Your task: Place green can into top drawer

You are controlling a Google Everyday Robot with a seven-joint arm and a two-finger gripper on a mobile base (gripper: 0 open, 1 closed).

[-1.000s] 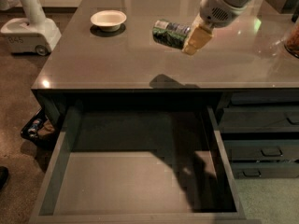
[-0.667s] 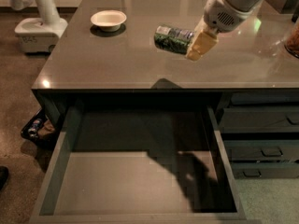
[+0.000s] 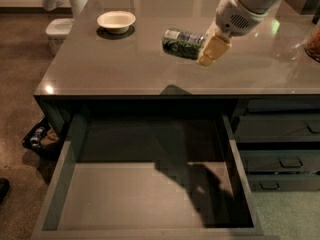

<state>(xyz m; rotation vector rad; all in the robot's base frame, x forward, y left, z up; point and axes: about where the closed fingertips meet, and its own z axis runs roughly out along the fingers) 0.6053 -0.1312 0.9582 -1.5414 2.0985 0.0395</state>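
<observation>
The green can (image 3: 183,43) is held on its side in the air above the grey desk top (image 3: 125,64), right of middle. My gripper (image 3: 209,48) comes in from the upper right and is shut on the can's right end; one tan finger (image 3: 214,50) shows in front. The top drawer (image 3: 70,149) is pulled wide open below the desk's front edge, with its light grey floor bare. The can is behind the drawer's opening, over the desk top.
A white bowl (image 3: 116,21) stands on the desk at the back left. Narrower stacked drawers (image 3: 280,159) with recessed handles are shut at the right. A white appliance (image 3: 60,29) and a dark basket (image 3: 37,139) are on the floor at the left.
The gripper with the can has shifted slightly towards the desk's front edge, and the white appliance has moved a little to the right. The drawer stays open.
</observation>
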